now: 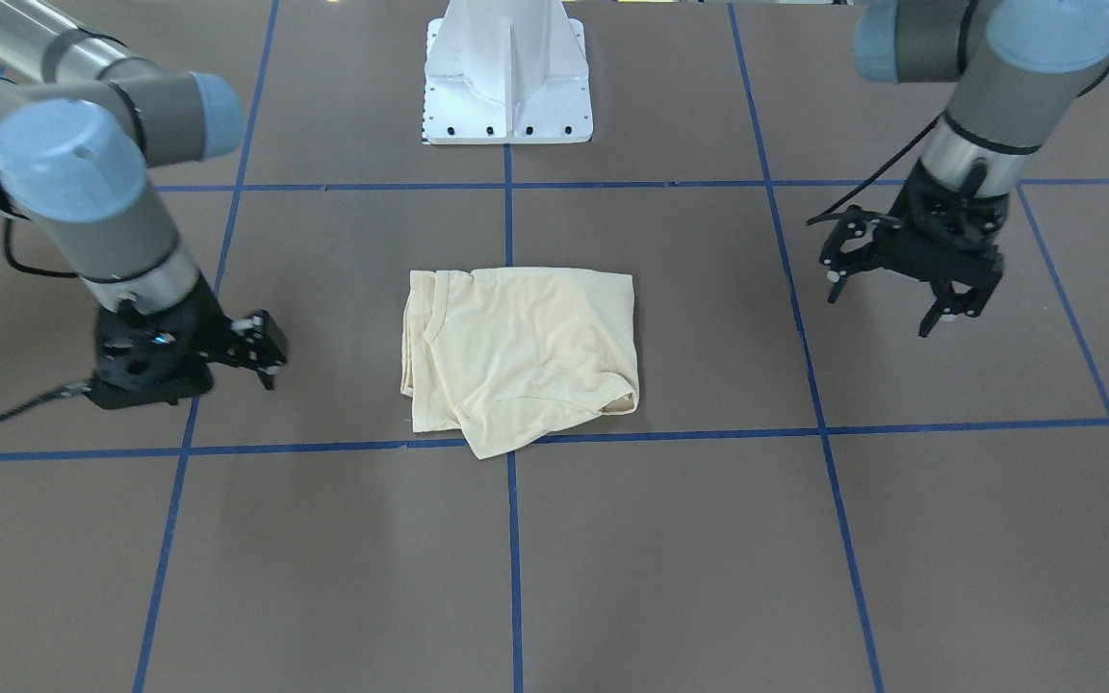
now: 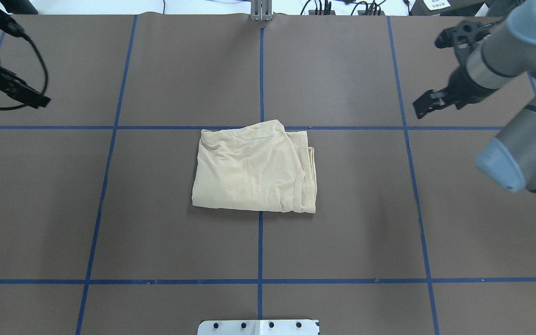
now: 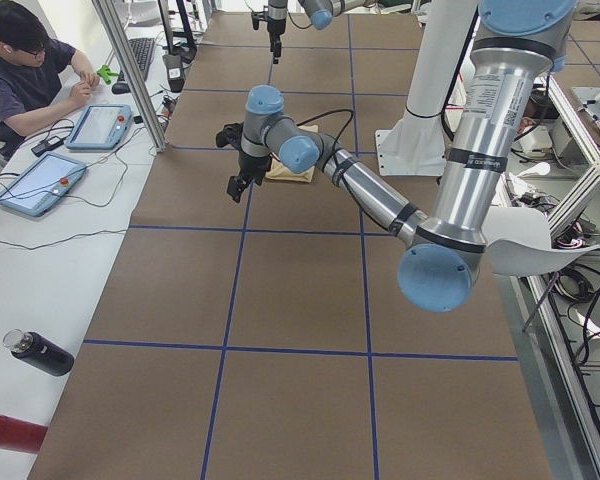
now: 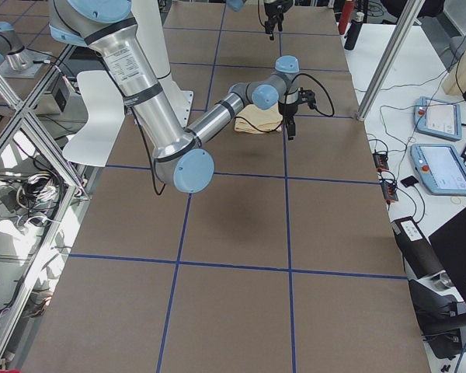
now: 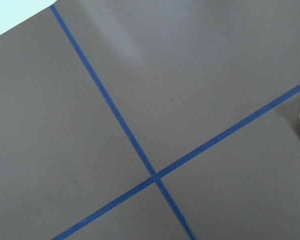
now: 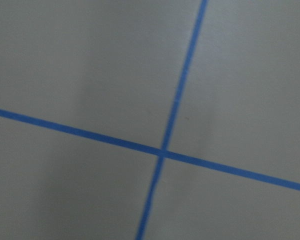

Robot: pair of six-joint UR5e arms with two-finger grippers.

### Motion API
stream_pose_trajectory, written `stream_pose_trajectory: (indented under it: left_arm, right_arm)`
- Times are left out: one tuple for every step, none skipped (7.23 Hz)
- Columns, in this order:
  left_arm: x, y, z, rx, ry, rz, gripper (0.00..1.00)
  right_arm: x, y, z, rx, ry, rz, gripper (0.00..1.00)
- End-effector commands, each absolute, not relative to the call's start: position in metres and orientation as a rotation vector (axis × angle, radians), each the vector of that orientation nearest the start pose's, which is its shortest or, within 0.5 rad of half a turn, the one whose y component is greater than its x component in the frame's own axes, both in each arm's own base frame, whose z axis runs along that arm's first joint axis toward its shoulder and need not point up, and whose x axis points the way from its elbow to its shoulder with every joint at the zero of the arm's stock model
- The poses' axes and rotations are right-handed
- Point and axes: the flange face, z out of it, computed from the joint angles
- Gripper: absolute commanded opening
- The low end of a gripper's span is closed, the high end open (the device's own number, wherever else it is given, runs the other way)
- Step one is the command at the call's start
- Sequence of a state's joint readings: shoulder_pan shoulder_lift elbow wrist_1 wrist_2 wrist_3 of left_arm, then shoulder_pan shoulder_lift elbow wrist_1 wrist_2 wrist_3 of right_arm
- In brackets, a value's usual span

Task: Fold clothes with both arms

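Basically, the folded shirt (image 1: 526, 356) was laid mid-table (image 1: 709, 539). The left gripper (image 1: 887, 303) and right gripper (image 1: 266, 351) were held well apart from it, with both sets of fingers spread.

Bright, even overhead light leaves soft shadows on the table (image 1: 709, 539); the right wrist view is blurred.

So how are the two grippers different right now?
The left gripper has its jaws spread wide; the right gripper shows an equally wide gap. The left gripper hangs farther from the folded cream shirt than the right gripper, on the opposite side. Both are black, hold nothing and touch no cloth.
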State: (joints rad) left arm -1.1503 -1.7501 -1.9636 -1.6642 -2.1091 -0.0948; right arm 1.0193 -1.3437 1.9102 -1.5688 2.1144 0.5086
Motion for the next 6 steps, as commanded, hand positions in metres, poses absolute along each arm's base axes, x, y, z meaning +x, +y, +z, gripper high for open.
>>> stream_pose_trajectory:
  left_arm:
    - [0.041, -0.520, 0.449, 0.484, 0.581, 0.526, 1.00]
    - [0.007, -0.513, 0.486, 0.448, 0.561, 0.503, 1.00]
    - [-0.019, -0.495, 0.512, 0.406, 0.627, 0.445, 1.00]
    - [-0.039, -0.475, 0.532, 0.381, 0.677, 0.395, 1.00]
    - [-0.058, -0.468, 0.542, 0.367, 0.660, 0.344, 1.00]
    - [-0.059, -0.455, 0.564, 0.318, 0.660, 0.318, 1.00]
  right_arm:
    - [-0.103, -0.470, 0.477, 0.191, -0.708, -0.293, 1.00]
    - [-0.060, -0.448, 0.515, 0.171, -0.710, -0.312, 1.00]
    - [-0.016, -0.418, 0.552, 0.153, -0.708, -0.313, 1.00]
    - [0.029, -0.381, 0.584, 0.115, -0.710, -0.236, 1.00]
    - [0.054, -0.351, 0.605, 0.084, -0.728, -0.157, 1.00]
    - [0.065, -0.330, 0.619, 0.065, -0.727, -0.117, 1.00]
